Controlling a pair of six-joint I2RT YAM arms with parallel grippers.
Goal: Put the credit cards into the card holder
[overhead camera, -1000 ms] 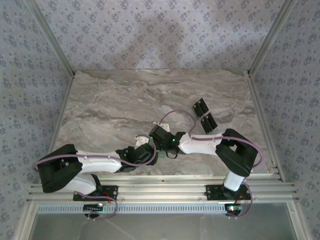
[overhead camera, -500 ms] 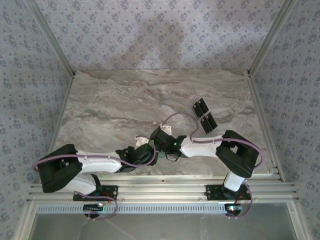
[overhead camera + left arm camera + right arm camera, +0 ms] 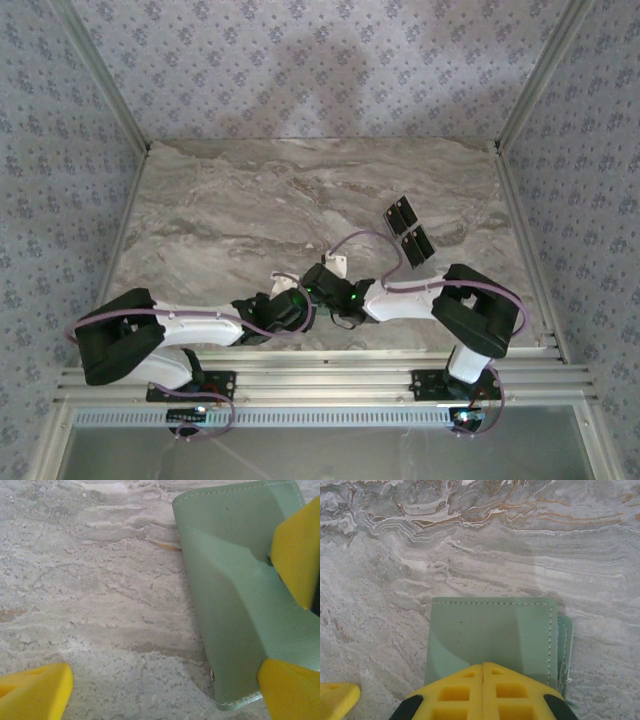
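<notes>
At the near centre of the desk (image 3: 220,210) lies the holder (image 3: 490,635): right jaws together, tips on one edge; left jaws apart, one finger (image 3: 290,690) over its corner. The cards (image 3: 400,213) lie farther back, to the right.

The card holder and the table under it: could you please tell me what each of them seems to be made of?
The card holder looks like soft leather or imitation leather. It is pale green with a smooth matte face, a stitched seam along its edge and a gentle fold. The table looks like marble or a marble-patterned surface, grey with wavy veins and brownish streaks. The pictures do not settle which it is.
</notes>
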